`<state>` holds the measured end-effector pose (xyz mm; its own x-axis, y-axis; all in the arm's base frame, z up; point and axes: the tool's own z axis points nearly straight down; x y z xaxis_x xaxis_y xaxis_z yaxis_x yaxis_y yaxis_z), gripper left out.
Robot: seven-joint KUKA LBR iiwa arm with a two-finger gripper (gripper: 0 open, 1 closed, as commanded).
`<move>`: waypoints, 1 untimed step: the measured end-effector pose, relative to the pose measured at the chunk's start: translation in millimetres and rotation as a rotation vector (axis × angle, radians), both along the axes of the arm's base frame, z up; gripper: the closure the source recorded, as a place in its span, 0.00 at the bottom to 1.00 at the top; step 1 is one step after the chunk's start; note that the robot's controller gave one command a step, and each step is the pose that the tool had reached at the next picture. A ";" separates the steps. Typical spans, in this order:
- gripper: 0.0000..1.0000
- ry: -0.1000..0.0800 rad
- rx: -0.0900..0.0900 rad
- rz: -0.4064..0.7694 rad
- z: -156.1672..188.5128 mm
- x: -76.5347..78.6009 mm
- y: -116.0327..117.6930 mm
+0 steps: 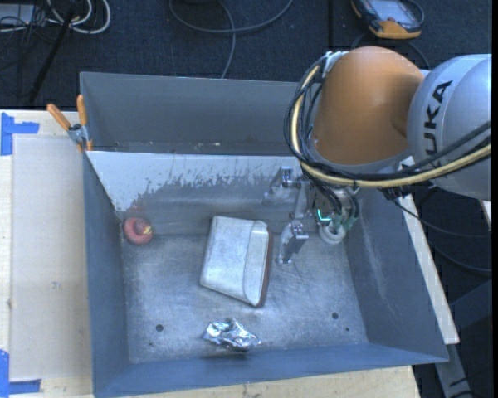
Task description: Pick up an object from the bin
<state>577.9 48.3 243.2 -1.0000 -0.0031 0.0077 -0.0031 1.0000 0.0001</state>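
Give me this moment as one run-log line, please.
pincer: open, nothing held | position: just right of grey pad | also in bin: red ball, foil wad

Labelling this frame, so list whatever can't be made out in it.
Camera view:
- Tool: its mount is hidden under the orange cover.
- Bin: its right-hand floor and wall are partly covered by the arm.
- Red thing at left: too small to tell its kind.
- Grey packet: whether the tool's near finger touches its right edge cannot be told.
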 end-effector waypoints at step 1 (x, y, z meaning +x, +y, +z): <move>0.00 0.003 0.000 0.022 -110.8 -38.1 31.2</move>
